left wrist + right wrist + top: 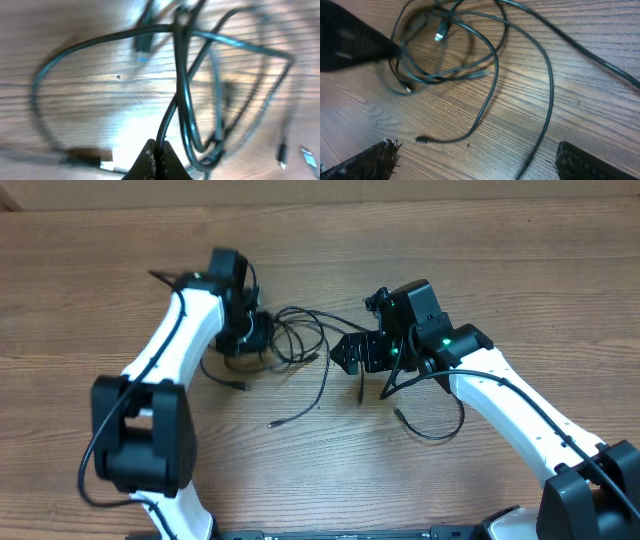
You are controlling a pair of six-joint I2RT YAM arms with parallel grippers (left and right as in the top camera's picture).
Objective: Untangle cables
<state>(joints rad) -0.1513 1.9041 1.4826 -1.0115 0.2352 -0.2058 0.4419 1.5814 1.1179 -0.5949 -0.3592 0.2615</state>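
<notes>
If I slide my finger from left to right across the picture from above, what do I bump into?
Left arm → left pincer, shut → cables, the tangled loops → right pincer, open → right arm.

A wooden table (320, 220) — brown, with visible grain

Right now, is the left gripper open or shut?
Shut. The left gripper has its fingertips together, pinching one of the cables.

Even bright overhead light, left wrist view motion-blurred with glare, soft shadows
</notes>
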